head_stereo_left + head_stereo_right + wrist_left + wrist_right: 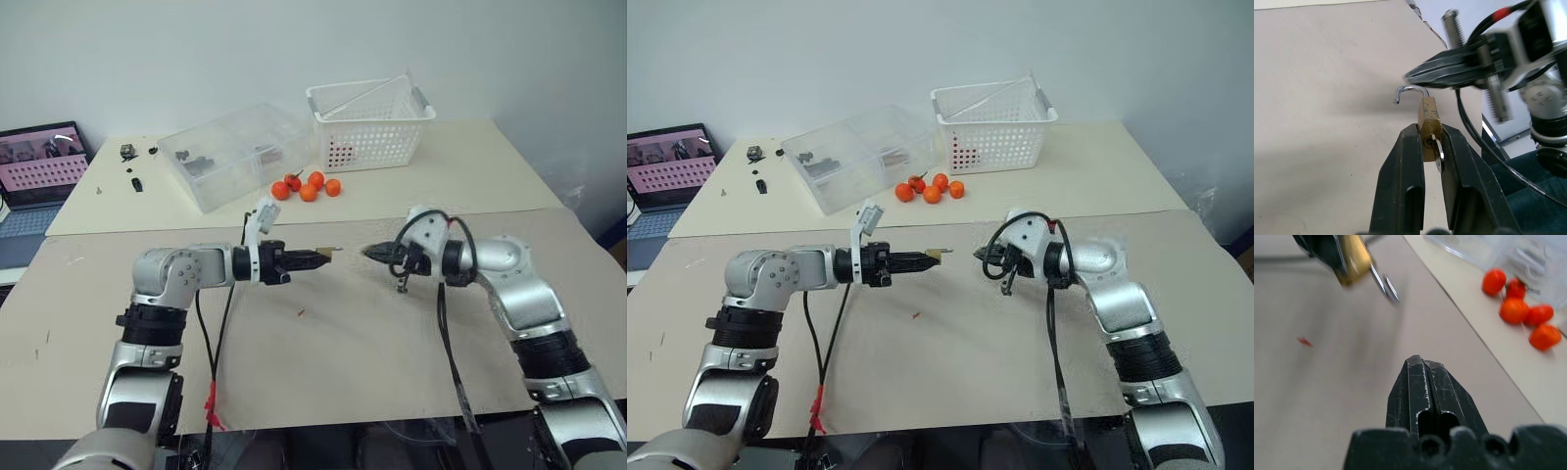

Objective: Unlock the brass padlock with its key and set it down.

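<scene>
Pinching the brass padlock point(1428, 120) by its body between both black fingers point(1405, 181) of the left gripper point(1430, 142), held in the air above the beige table point(343, 343). Shackle swung open, free end hanging clear of the body; the key point(1438, 156) seated in the keyhole at the near end, between the fingertips. Facing it just apart, the right gripper point(1422, 363), fingers pressed fully together with nothing between them, tip near the shackle without touching. Farther back on the second table, five small orange fruits point(308, 186) in a cluster, beside a clear plastic box point(235, 152) and a white basket point(369, 124). Off at the far left edge, a laptop point(39, 162) with its screen lit.
</scene>
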Robot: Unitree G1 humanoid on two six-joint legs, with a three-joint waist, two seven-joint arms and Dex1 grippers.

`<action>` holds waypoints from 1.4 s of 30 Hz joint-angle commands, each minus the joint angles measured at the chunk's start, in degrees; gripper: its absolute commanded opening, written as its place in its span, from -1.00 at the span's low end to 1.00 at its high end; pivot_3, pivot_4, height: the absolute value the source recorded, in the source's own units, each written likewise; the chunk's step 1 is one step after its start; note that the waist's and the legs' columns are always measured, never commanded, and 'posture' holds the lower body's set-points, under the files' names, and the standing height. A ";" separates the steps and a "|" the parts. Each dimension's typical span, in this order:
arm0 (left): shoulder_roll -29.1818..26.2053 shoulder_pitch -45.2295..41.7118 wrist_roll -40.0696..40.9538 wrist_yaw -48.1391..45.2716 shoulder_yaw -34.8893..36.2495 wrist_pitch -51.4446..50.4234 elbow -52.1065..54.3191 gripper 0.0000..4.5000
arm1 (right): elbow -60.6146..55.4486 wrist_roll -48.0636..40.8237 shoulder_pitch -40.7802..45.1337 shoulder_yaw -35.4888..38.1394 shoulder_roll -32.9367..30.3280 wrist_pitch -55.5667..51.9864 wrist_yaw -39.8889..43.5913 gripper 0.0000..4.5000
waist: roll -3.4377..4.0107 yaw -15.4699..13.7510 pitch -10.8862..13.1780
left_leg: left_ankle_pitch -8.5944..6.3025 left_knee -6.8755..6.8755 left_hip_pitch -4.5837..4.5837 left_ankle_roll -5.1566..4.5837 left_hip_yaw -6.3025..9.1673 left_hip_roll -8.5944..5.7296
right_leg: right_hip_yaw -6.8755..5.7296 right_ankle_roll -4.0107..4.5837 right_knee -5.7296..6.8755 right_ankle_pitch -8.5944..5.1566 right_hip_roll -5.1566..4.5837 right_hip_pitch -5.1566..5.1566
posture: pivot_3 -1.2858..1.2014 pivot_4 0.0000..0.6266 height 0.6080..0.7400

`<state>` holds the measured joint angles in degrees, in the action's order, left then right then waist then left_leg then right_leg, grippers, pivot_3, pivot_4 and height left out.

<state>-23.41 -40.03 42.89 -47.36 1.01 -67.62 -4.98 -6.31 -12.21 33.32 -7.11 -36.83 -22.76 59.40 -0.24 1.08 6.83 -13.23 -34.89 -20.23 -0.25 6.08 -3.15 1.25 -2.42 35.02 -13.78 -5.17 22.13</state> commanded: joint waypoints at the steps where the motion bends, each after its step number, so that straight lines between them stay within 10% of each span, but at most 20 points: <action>1: -1.08 -0.06 0.83 -1.30 -0.03 0.01 2.15 -0.96 | -7.17 -7.61 1.91 3.29 -2.52 -5.89 4.13 -0.65 | 0.00 -0.18 0.00 | -0.01 -0.01 0.00 -0.01 0.00 0.00 | -0.01 0.00 -0.02 0.00 0.00 -0.02 | 0.03 -0.52 1.00; 12: -1.42 0.46 1.16 -2.17 -1.12 -0.41 2.94 -0.96 | -14.17 -9.08 0.13 -1.16 -6.81 -7.61 7.44 0.99 | 0.00 -0.18 0.00 | -0.02 -0.02 -0.02 -0.02 0.00 0.00 | -0.04 -0.01 -0.01 0.00 -0.01 0.01 | 0.03 -0.52 1.00; 42: -6.53 7.88 -13.78 -8.45 -18.35 9.94 -0.91 -0.96 | -16.73 -7.72 0.05 -0.22 -8.69 -7.44 3.77 0.99 | 0.00 -0.23 0.00 | -0.03 -0.01 -0.02 -0.06 -0.01 0.01 | -0.04 -0.01 -0.02 -0.01 0.01 0.00 | 0.03 -0.52 1.00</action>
<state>-29.89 -32.26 29.63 -55.22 -17.43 -58.72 -5.62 -20.96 -19.42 31.96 -8.94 -44.88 -30.53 63.52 -0.25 0.85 6.83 -13.26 -34.89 -20.24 -0.31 6.07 -3.13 1.21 -2.43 35.00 -13.79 -5.16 22.13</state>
